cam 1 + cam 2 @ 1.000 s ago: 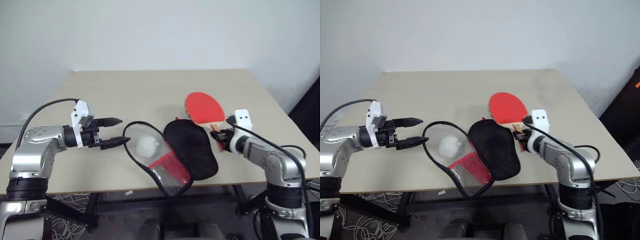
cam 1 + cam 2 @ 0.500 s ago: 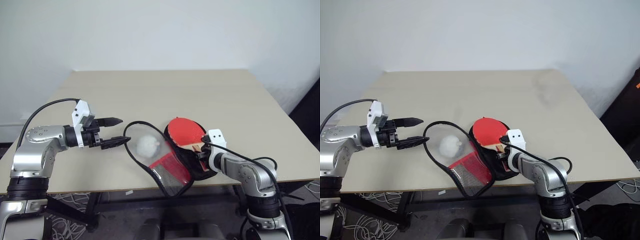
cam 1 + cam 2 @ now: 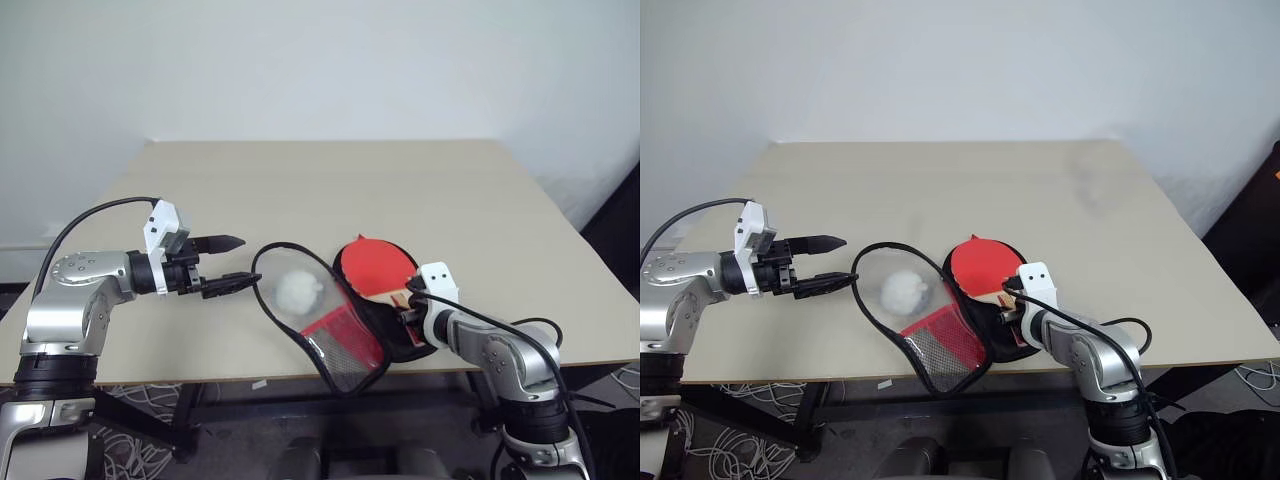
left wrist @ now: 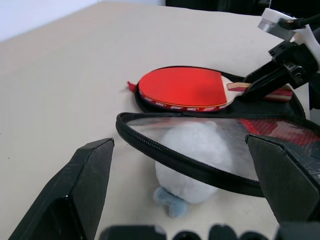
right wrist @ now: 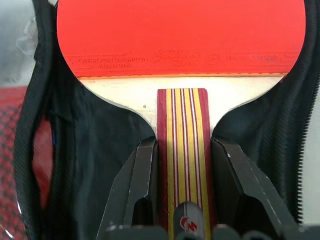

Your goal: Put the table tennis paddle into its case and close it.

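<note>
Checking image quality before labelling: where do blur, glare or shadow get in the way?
Left wrist view: the left gripper's black fingers are soft, close to the lens; the round red-faced table tennis paddle stays readable. Right wrist view: print on the red rubber is legible, with even light. Eye views: soft light; the see-through half of the black zip case shows little glare.

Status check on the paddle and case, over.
Right gripper shut on paddle handle, over black case half. Left gripper open beside clear flap. White fluffy ball under flap.

The right gripper (image 5: 181, 165) has carried the table tennis paddle (image 3: 378, 267) from bare tabletop onto the case (image 3: 392, 325).
</note>
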